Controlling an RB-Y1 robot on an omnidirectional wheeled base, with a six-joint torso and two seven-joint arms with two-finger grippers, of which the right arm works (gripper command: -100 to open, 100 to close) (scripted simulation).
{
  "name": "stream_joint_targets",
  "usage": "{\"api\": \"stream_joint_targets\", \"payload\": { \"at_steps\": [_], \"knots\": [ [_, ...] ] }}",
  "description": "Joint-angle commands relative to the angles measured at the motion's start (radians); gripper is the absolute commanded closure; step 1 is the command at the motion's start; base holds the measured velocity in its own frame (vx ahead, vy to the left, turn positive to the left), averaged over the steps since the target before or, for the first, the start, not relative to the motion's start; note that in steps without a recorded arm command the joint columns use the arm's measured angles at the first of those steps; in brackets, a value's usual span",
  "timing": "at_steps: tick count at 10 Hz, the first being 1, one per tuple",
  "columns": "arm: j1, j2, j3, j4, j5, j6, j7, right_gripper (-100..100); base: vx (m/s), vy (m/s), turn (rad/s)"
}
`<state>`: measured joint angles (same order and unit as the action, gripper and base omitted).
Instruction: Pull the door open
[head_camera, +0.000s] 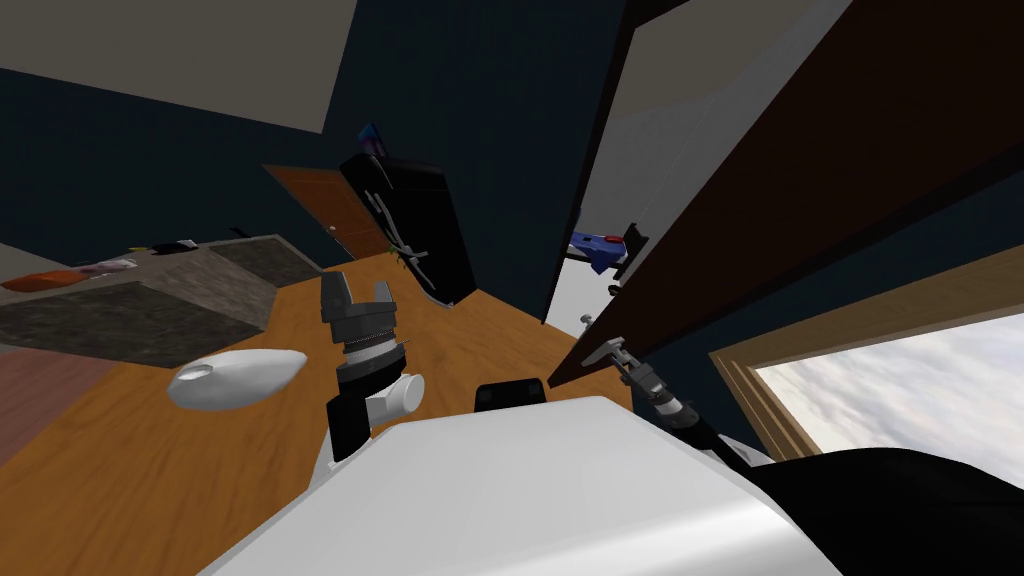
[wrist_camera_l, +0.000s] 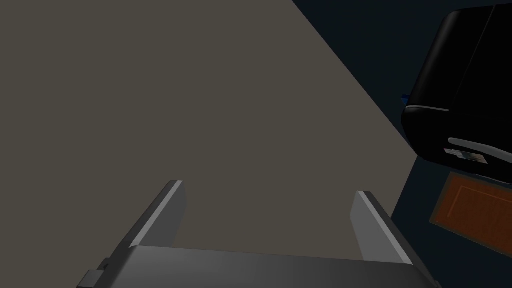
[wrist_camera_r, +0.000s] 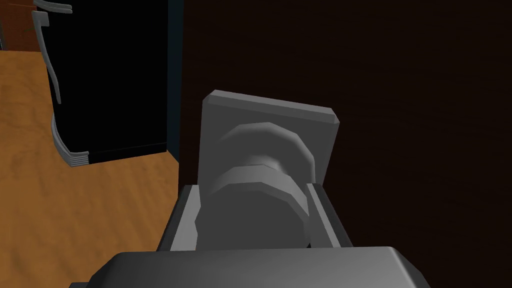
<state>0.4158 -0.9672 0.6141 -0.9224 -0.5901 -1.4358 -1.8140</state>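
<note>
A dark brown door (head_camera: 800, 190) stands partly swung open on my right, its leaf (wrist_camera_r: 425, 125) filling the background of the right wrist view. Its grey round knob (wrist_camera_r: 252, 210) sits on a grey square plate (wrist_camera_r: 270, 120). My right gripper (wrist_camera_r: 250, 220) is shut on the knob, a finger pressing each side; in the head view that gripper (head_camera: 610, 352) meets the door's lower edge. My left gripper (head_camera: 357, 297) is raised over the wooden floor, away from the door, and it stands open (wrist_camera_l: 267, 215) with nothing between its fingers.
A black refrigerator (head_camera: 410, 225) with grey handles stands ahead, close to the door's free edge (wrist_camera_r: 100, 75). A grey stone counter (head_camera: 130, 305) lies to the left and a white oval object (head_camera: 235, 378) near my left arm. A window (head_camera: 900, 390) is at right. Wooden floor (head_camera: 150, 450) spreads between them.
</note>
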Motion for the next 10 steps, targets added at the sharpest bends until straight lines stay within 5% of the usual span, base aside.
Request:
{"api": "stream_joint_targets", "payload": {
  "at_steps": [1, 4, 7, 9, 10],
  "knots": [
    [-0.006, 0.018, -0.005, 0.002, -0.013, 0.032, 0.034, 100, -0.027, 0.011, -0.011],
    [-0.014, 0.036, -0.036, -0.004, -0.062, 0.111, 0.111, 100, -0.018, 0.015, -0.017],
    [-0.018, 0.043, -0.048, -0.006, -0.081, 0.151, 0.142, 100, -0.012, 0.009, -0.012],
    [-0.024, 0.057, -0.073, -0.011, -0.119, 0.213, 0.204, 100, -0.018, 0.01, -0.027],
    [-0.024, 0.057, -0.073, -0.011, -0.119, 0.219, 0.204, 100, -0.016, 0.014, -0.003]
  ]
}}
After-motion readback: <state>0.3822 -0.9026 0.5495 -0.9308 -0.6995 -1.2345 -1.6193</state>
